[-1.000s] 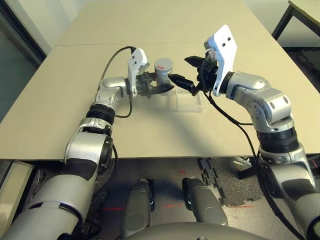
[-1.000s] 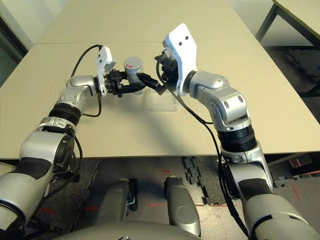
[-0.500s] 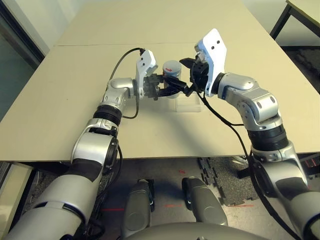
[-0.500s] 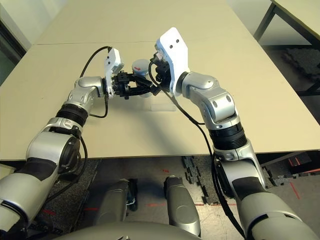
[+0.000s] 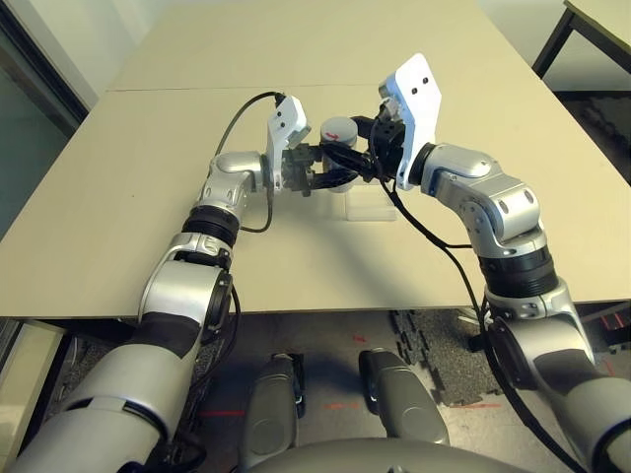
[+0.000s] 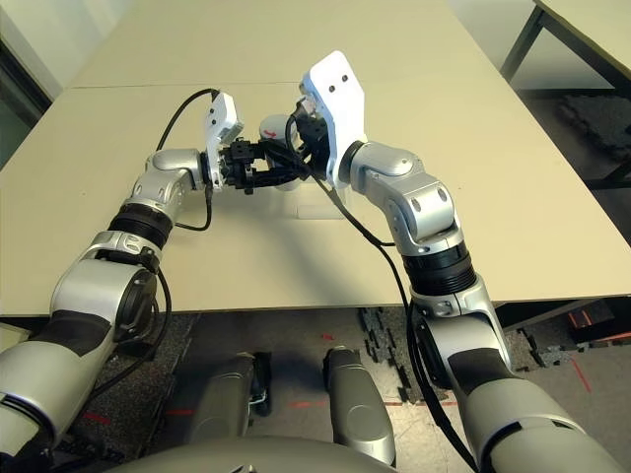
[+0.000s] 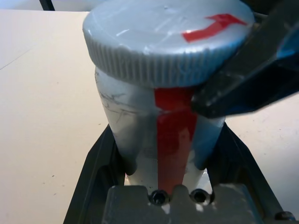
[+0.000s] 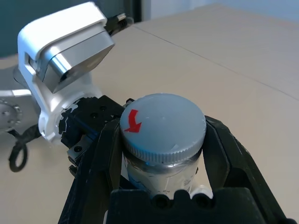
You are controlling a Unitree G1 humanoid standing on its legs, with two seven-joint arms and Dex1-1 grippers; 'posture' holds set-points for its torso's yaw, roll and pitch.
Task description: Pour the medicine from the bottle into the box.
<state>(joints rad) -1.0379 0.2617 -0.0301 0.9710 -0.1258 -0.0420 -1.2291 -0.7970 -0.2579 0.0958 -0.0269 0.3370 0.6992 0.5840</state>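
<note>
Bottle [image 8: 161, 163] held upright by both grippers above table [image 5: 148, 177].
Left gripper [image 5: 330, 173] jaws clenched on body, right gripper [image 8: 161, 140] jaws clamped around grey cap [image 7: 168, 32]; clear box [image 5: 373, 207] just right, below.

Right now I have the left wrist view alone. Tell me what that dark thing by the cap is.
Observer: It is a finger of the right gripper. The right wrist view shows its two fingers closed on the cap, one on each side.
Operator: Now give me the box's place.
Observer: The box lies on the table in the head views, just past the bottle on the right arm's side, below the two grippers.
</note>
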